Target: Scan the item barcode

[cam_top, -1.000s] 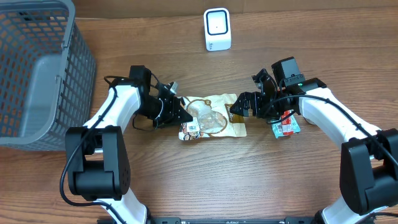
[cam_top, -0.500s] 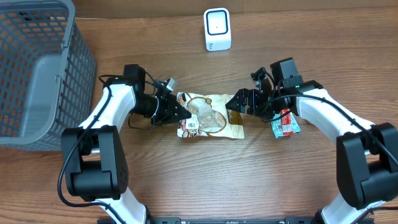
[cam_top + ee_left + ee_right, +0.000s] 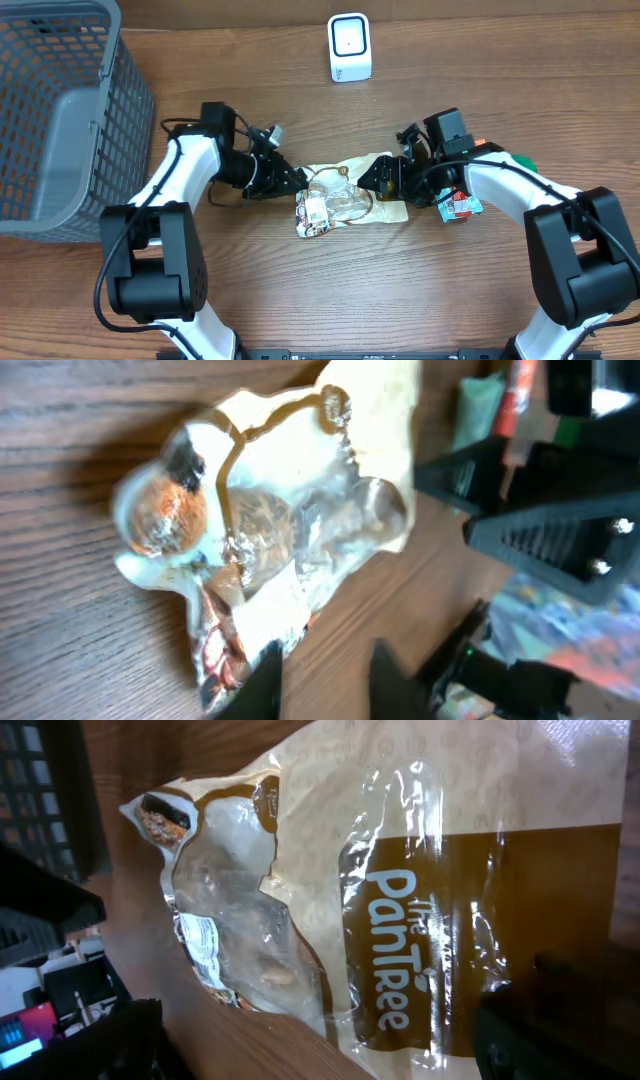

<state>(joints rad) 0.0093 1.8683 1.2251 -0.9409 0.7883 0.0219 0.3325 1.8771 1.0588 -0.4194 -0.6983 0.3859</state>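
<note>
Overhead: the bag (image 3: 345,195) is laid flat on the wooden desk (image 3: 420,290), its long axis running 9 to 3 o'clock. The scanner (image 3: 350,47) stands well apart at 12. The left tool (image 3: 292,181) is placed at the bag's 9 o'clock end and the right tool (image 3: 378,175) over its 2 o'clock end, so both are about equally near.

Left wrist: its fingers are seen slightly spread, with bare wood between them and the bag just beyond at 11.

Right wrist: that tool is spread wide astride the brown end, and no pinch is shown. The desk toward the scanner is judged open.
</note>
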